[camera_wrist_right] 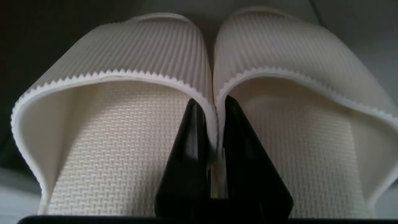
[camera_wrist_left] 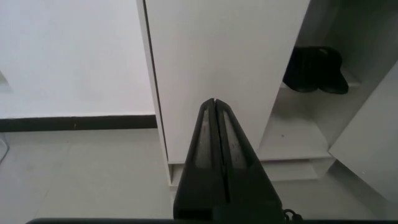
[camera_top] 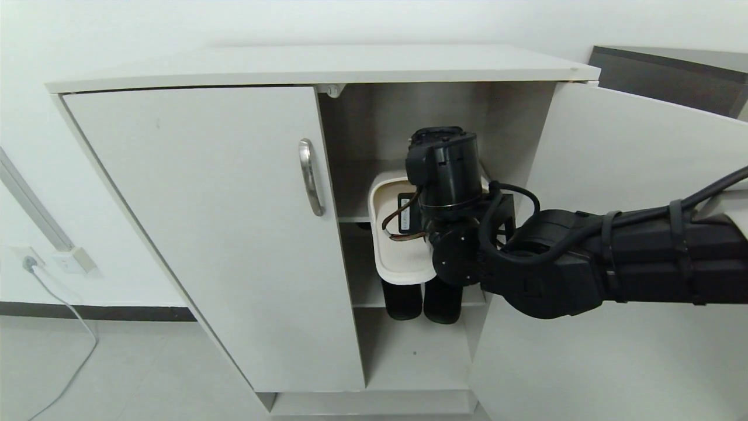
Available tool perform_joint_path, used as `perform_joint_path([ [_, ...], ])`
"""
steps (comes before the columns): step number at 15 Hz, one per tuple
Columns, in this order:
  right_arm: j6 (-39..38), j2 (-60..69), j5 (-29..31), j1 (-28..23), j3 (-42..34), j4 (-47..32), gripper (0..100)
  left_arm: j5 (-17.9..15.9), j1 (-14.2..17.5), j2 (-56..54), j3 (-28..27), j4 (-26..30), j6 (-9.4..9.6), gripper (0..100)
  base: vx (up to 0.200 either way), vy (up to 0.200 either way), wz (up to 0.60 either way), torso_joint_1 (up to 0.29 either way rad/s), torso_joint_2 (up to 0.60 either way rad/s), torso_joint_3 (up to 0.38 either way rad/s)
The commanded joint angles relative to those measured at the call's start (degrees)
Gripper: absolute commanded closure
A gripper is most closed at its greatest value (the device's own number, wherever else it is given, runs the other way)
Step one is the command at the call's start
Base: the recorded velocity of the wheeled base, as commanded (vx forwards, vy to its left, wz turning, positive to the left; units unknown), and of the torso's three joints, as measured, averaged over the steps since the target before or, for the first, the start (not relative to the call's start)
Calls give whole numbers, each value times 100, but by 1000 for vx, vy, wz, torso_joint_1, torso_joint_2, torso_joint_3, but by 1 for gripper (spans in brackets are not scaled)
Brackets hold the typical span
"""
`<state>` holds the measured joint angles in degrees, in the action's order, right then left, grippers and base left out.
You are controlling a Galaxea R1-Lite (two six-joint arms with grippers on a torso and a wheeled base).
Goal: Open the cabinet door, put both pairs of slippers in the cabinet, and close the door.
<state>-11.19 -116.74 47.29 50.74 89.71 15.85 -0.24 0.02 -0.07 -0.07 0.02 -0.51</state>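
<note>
The white cabinet (camera_top: 193,234) has its left door shut and its right door (camera_top: 619,158) swung wide. My right gripper (camera_wrist_right: 215,146) is inside the opening at the upper shelf, shut on the touching inner edges of the white pair of slippers (camera_wrist_right: 130,124). In the head view the white pair (camera_top: 403,257) hangs tilted over the shelf edge, partly hidden by my wrist. The black pair of slippers (camera_top: 422,301) rests on the shelf below and appears in the left wrist view as the black pair (camera_wrist_left: 314,70). My left gripper (camera_wrist_left: 214,107) is shut on nothing, low in front of the shut left door.
A metal handle (camera_top: 310,175) is on the shut left door. The cabinet's bottom shelf (camera_top: 415,356) is bare. A wall socket with a cable (camera_top: 28,264) is to the left, and a dark piece of furniture (camera_top: 672,76) stands behind the open door.
</note>
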Motion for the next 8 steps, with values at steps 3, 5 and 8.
perform_joint_path([
  [3, 3, -42, 0, 24, 55, -12, 100, -2, 6, 7, -1, -2, -2, 100, 0, 0, 0, 0, 0, 0],
  [5, 3, -51, -9, 24, 55, -20, 100, -2, 6, 7, -1, -2, -2, 100, 0, 0, 0, 0, 0, 0],
  [8, 29, -341, -35, -90, 337, -64, 100, -2, 6, 7, -1, -2, -2, 100, 0, 0, 0, 0, 0, 0],
])
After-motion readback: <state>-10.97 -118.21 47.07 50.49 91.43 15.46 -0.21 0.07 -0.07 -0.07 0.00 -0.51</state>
